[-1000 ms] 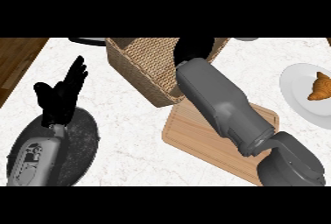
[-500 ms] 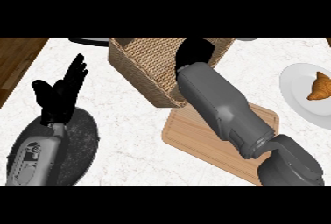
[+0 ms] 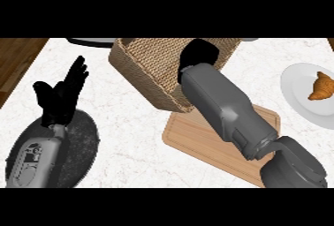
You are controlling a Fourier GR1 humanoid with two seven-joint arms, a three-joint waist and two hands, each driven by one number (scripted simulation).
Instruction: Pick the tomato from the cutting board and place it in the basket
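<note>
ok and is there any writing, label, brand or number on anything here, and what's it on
No readable text anywhere in the head view.
left forearm: pale outlined markings on its grey panel; no letters or numbers can be made out.
basket, cutting board, plate, croissant, dark pan: no label, brand, number or sign shows.

Grey forearms [image 3: 222, 106] (black robot hands [image 3: 62, 95])

Marble counter [image 3: 130, 132]: basket [image 3: 146, 70], cutting board [image 3: 195, 137], plate [image 3: 295, 90], pan [image 3: 86, 137].
</note>
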